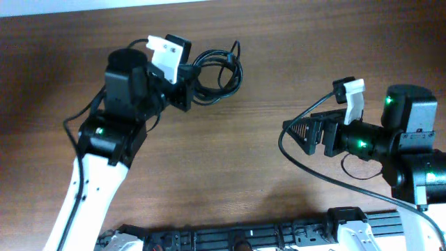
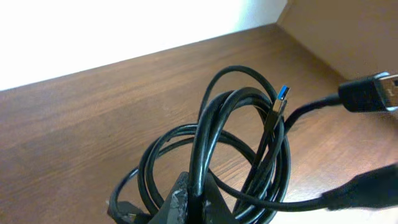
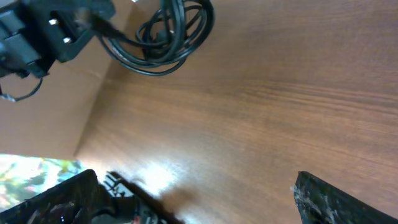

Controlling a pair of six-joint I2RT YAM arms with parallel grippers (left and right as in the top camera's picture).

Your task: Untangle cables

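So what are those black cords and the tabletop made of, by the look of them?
The cables look like soft plastic or rubber: smooth, slightly glossy, bending in easy loops. One plug seems metal with a blue plastic insert. The table looks like brown wood or wood-look laminate, grained with a faint sheen; I can't tell which.

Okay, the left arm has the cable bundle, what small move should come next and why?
Probably bring the right gripper toward the cables and take the blue-tipped plug. Its jaws stand open and empty, apart from the bundle, while the left gripper holds the coil.
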